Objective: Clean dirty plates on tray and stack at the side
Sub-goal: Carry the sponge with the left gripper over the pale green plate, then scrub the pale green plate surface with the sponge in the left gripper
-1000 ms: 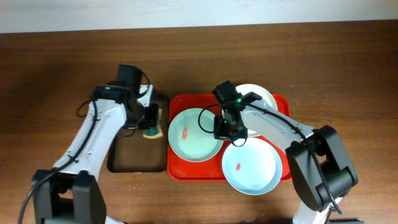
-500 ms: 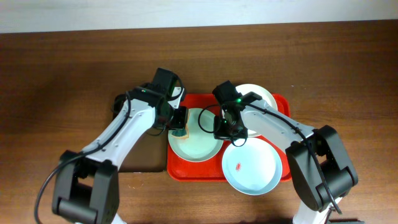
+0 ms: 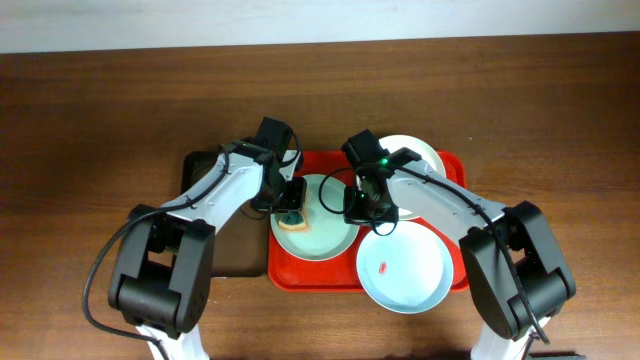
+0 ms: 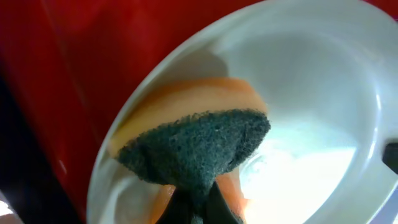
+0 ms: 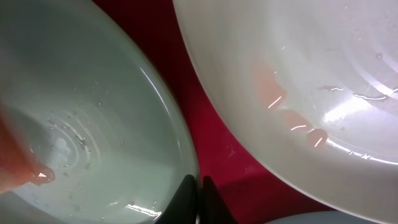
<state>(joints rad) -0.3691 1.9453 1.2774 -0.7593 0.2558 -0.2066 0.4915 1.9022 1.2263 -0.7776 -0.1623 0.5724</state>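
- The left fingers [image 4: 189, 208] are clenched on one sponge [image 4: 199, 143], orange with a dark green scouring face. The sponge is pressed down inside the mint-green plate [image 3: 328, 236], close to its left rim.
- The right fingers [image 5: 186, 202] are clamped together on the right-hand rim of that same mint-green plate, one inside the rim and one outside it.
- I count three plates, all on the red tray [image 3: 283, 278].
  - The mint-green plate lies in the tray's left half.
  - The white plate [image 3: 418, 158] sits at the far right corner, partly under the right arm. The right wrist view shows a few pale reddish smears on it.
  - The pale blue plate [image 3: 410, 275] sits at the near right, overhanging the tray's front rim. It carries one small red smear.
- There are two trays side by side. A narrower brown tray [image 3: 225, 255] with a black rim lies just left of the red one.
- Both trays rest on the wooden worktop [image 3: 90, 120], and the two arms reach in from either side.
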